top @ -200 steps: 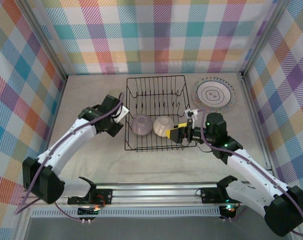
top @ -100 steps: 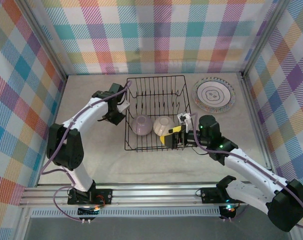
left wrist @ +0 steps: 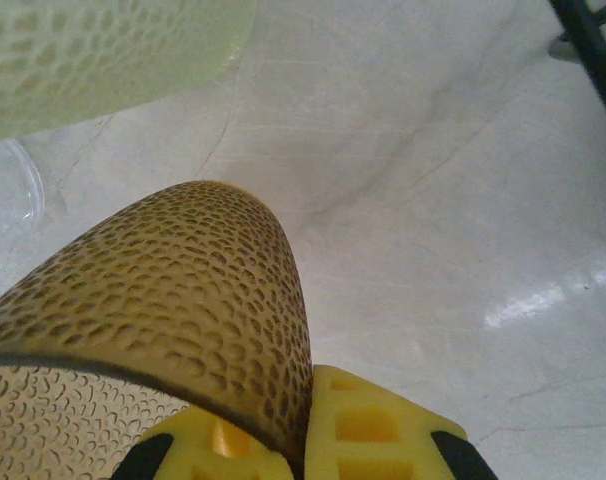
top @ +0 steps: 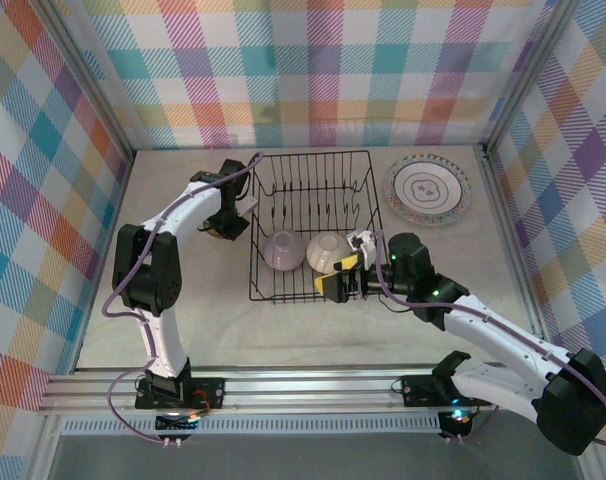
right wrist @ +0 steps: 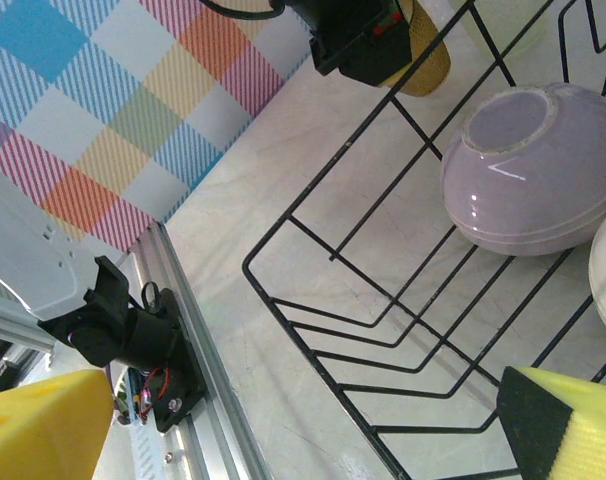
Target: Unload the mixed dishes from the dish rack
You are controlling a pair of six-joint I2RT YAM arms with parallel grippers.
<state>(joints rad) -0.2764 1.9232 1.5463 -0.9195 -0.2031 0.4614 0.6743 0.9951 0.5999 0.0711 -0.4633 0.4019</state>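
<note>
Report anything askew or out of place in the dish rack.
Nothing looks spilled or damaged. The lavender bowl and cream bowl sit loose at the front of the dish rack, not held between its dividers. The lavender one is tilted, with its foot ring showing.

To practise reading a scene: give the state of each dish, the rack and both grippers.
left gripper: shut on amber cup.
amber cup: held outside dish rack.
right gripper: open, empty.
lavender bowl: in dish rack.
cream bowl: in dish rack.
dish rack: holds two bowls.
plate: flat on table, face up.
</note>
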